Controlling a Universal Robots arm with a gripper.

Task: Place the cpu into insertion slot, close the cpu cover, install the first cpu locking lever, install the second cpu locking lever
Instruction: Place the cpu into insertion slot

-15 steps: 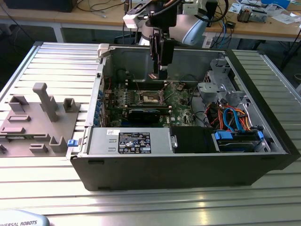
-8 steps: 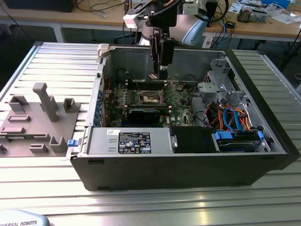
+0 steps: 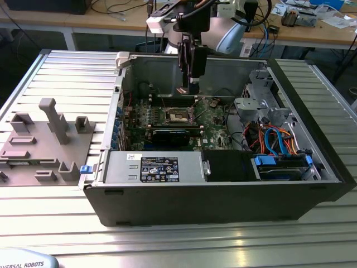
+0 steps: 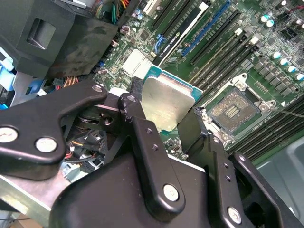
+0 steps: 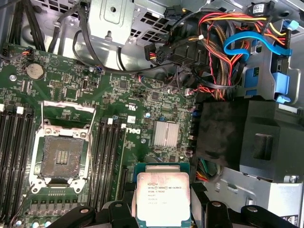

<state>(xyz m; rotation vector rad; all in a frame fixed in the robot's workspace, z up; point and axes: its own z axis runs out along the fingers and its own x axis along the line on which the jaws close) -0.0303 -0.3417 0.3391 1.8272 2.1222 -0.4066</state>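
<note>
My gripper (image 3: 188,89) hangs inside the open computer case, above the green circuit board (image 3: 215,120). It is shut on the cpu (image 5: 163,195), a thin square chip held by two opposite edges, silvery face showing in both wrist views (image 4: 168,102). The insertion slot (image 5: 61,156) lies uncovered with its contact field showing, off to the side of the held cpu (image 4: 232,110) and below the gripper in the exterior view (image 3: 179,115). Silvery metal of the cpu cover (image 5: 66,107) runs along one edge of the slot; how far it is raised I cannot tell.
A labelled grey power supply box (image 3: 159,167) fills the case's near side. Coloured cables (image 3: 273,139) and drive bays crowd the exterior view's right. A black shroud (image 5: 242,137) and a small finned heat sink (image 5: 165,134) flank the cpu. A grey fixture (image 3: 44,139) stands outside.
</note>
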